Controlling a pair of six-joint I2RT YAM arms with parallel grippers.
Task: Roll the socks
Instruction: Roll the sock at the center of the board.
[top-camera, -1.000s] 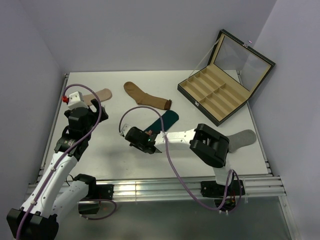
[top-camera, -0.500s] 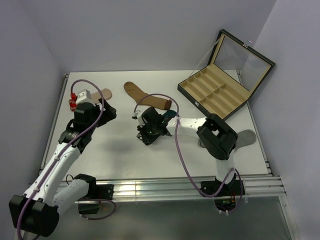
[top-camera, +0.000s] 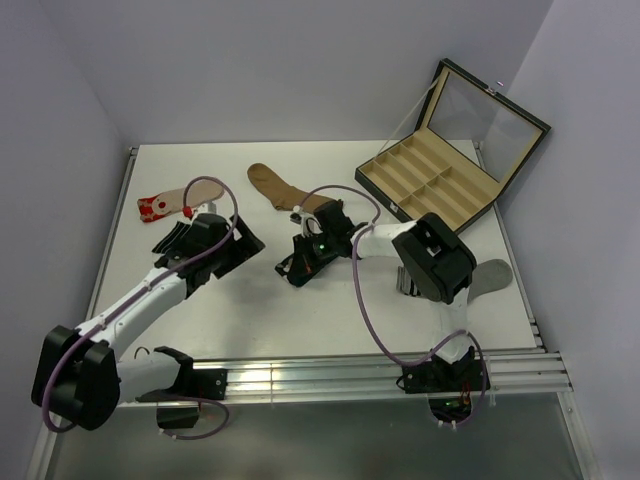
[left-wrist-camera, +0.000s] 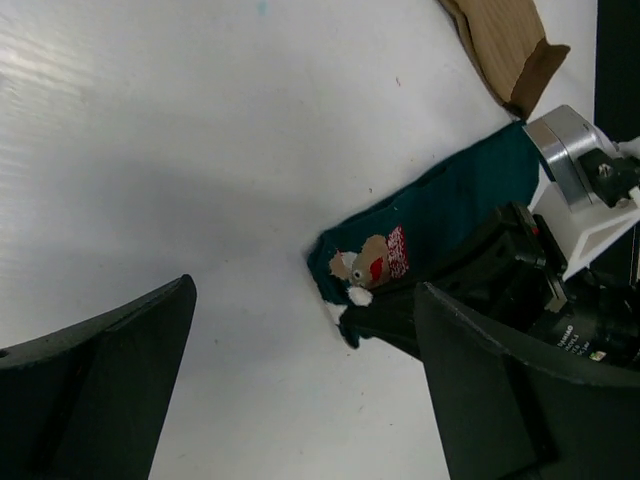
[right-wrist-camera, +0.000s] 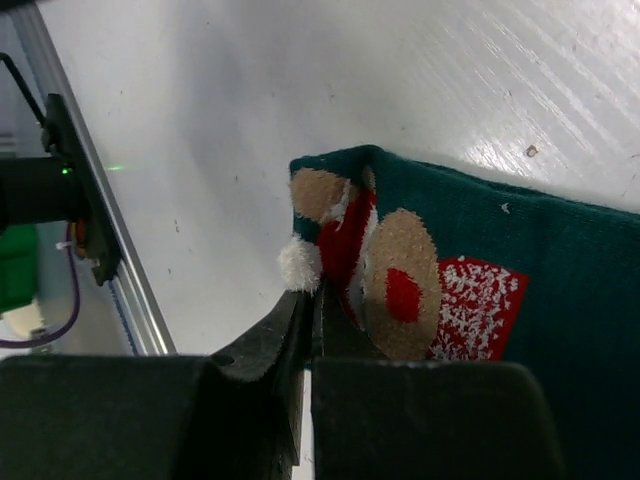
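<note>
The dark teal sock with the reindeer picture (right-wrist-camera: 560, 260) lies near the table's middle, also seen in the left wrist view (left-wrist-camera: 450, 195). My right gripper (right-wrist-camera: 316, 296) is shut on that sock's edge, beside the white pom-pom, low over the table (top-camera: 298, 266). My left gripper (left-wrist-camera: 300, 400) stands open with nothing between its fingers. It hangs left of the teal sock (top-camera: 235, 252) and faces it. A brown sock (top-camera: 272, 184) lies behind. A beige red-cuffed sock (top-camera: 165, 201) lies at far left. A grey sock (top-camera: 490, 274) shows at right, partly hidden by the right arm.
An open black case with beige compartments (top-camera: 430, 185) stands at the back right, its lid raised. An aluminium rail (top-camera: 300, 375) runs along the near table edge. Grey walls close in the left, back and right sides.
The left arm has swung from the far left toward the table's middle, uncovering the beige sock. The right gripper has barely moved, and has stayed shut.
</note>
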